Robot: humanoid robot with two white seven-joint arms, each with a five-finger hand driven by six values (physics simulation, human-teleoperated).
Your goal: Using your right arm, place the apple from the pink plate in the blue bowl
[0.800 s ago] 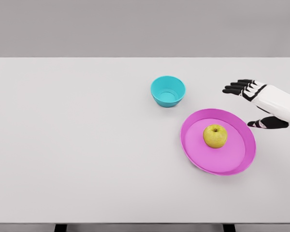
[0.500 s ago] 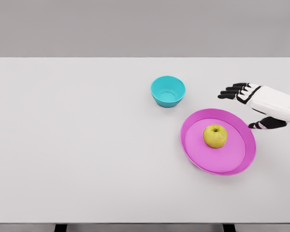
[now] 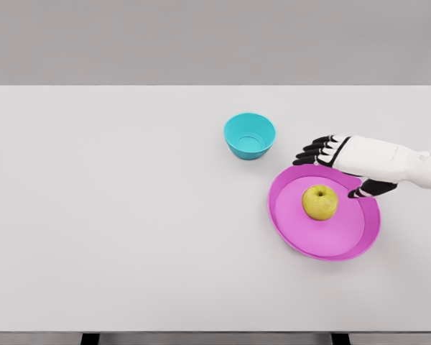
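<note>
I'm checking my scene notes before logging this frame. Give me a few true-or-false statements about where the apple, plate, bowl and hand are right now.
1. The apple lies on the pink plate. True.
2. The right hand is closed around the apple. False: its fingers are spread and hold nothing; it hovers over the plate's far rim, just beyond the apple.
3. The blue bowl has nothing in it. True.
4. The bowl stands on the plate. False: it stands on the table, apart from the plate, up and to the left in the picture.
5. The left arm reaches toward the bowl. False: no left arm is in view.
</note>
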